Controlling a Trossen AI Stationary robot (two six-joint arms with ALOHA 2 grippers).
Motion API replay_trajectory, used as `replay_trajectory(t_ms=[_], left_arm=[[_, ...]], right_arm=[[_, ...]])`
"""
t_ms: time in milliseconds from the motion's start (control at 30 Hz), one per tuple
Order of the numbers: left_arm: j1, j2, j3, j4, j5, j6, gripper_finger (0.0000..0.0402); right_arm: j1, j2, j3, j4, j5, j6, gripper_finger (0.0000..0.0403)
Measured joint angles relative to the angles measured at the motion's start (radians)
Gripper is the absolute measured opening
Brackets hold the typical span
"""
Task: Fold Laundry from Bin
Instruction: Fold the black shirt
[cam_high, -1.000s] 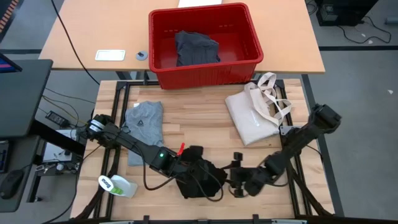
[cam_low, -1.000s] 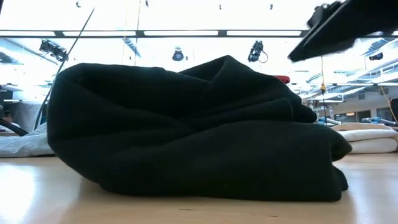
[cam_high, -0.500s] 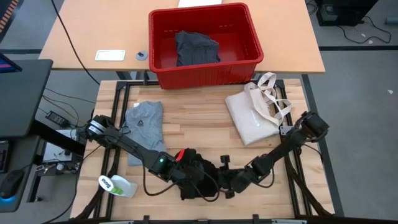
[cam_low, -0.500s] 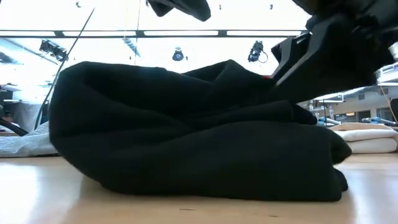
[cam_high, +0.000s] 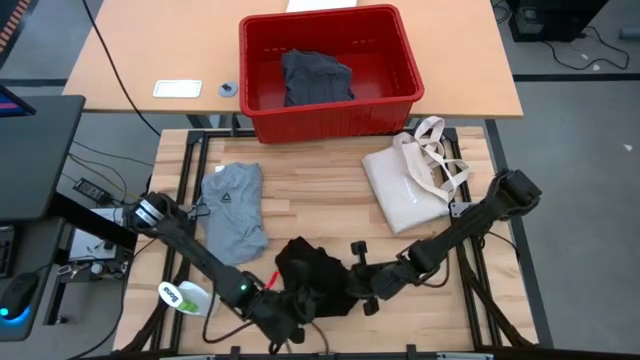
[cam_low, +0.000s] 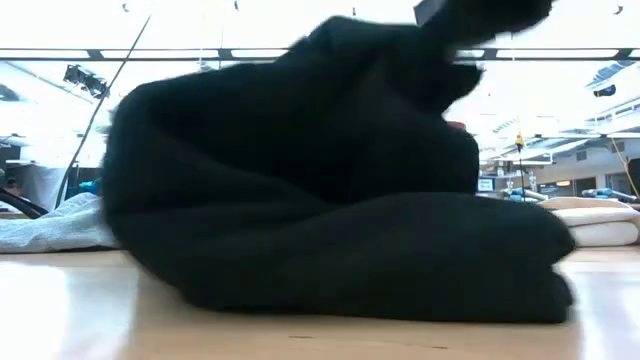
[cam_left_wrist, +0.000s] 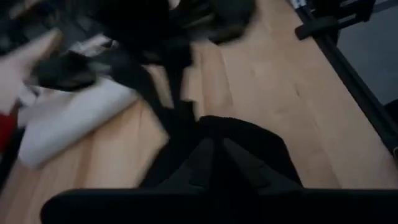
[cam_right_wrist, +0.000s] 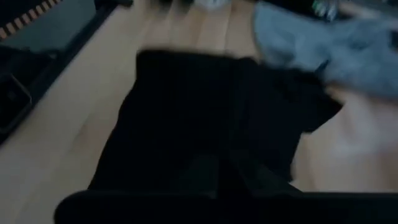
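From above we see the black garment (cam_high: 312, 280) bunched near the front edge of the slatted table (cam_high: 320, 195), with bare wood open behind it toward the red bin (cam_high: 330, 70), which sits on the far desk holding a dark grey cloth (cam_high: 316, 76). The left gripper (cam_high: 290, 312) meets the garment's front-left edge, jaws together on the fabric; the right gripper (cam_high: 352, 283) meets its right edge, jaws likewise clamped on cloth. The grey T-shirt (cam_high: 232, 208) lies flat on the left side, the cream tote bag (cam_high: 410, 180) on the right, a white and green bottle (cam_high: 186, 297) by the front-left corner. At table height, the black garment (cam_low: 330, 190) fills the middle, its top lifted and blurred, grey cloth (cam_low: 55, 228) to one side, bare table in front. Left wrist: black fabric (cam_left_wrist: 217, 155) sits between the fingers, bare wood beside it running to the table's dark edge rail. Right wrist: black cloth (cam_right_wrist: 205, 124) spreads ahead, T-shirt (cam_right_wrist: 323, 46) beyond it.
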Motion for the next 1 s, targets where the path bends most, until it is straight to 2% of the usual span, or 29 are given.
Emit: replay_trajectory(t_ms=[233,433,533,633,733,867,933,1000], left_arm=[[-0.009,0.000,-0.214,0.396,-0.026,0.214,0.0036],[-0.008,-0.008,-0.284,0.427,-0.070,0.235,0.0036],[-0.013,-0.008,-0.285,0.320,-0.091,0.247,0.0036],[-0.009,-0.008,-0.285,0.184,-0.200,0.199,0.0036],[0.034,-0.008,-0.285,-0.043,-0.308,-0.005,0.0035],[0.089,-0.008,-0.287,-0.377,-0.388,-0.332,0.0022],[0.108,-0.008,-0.316,-0.421,-0.426,-0.423,0.0012],[0.115,-0.008,-0.369,-0.391,-0.491,-0.446,0.0005]], right_arm=[[-0.063,-0.070,0.188,-0.185,0.000,-0.144,0.0019],[-0.154,-0.078,0.408,-0.288,-0.126,-0.290,0.0021],[-0.190,-0.082,0.501,-0.290,-0.124,-0.383,0.0024],[-0.232,-0.082,0.564,-0.271,-0.120,-0.460,0.0025],[-0.294,-0.082,0.581,-0.219,-0.187,-0.501,0.0026],[-0.425,-0.074,0.584,-0.134,-0.375,-0.485,0.0025],[-0.486,-0.067,0.584,-0.094,-0.443,-0.449,0.0022],[-0.534,-0.062,0.584,-0.079,-0.479,-0.413,0.0021]])
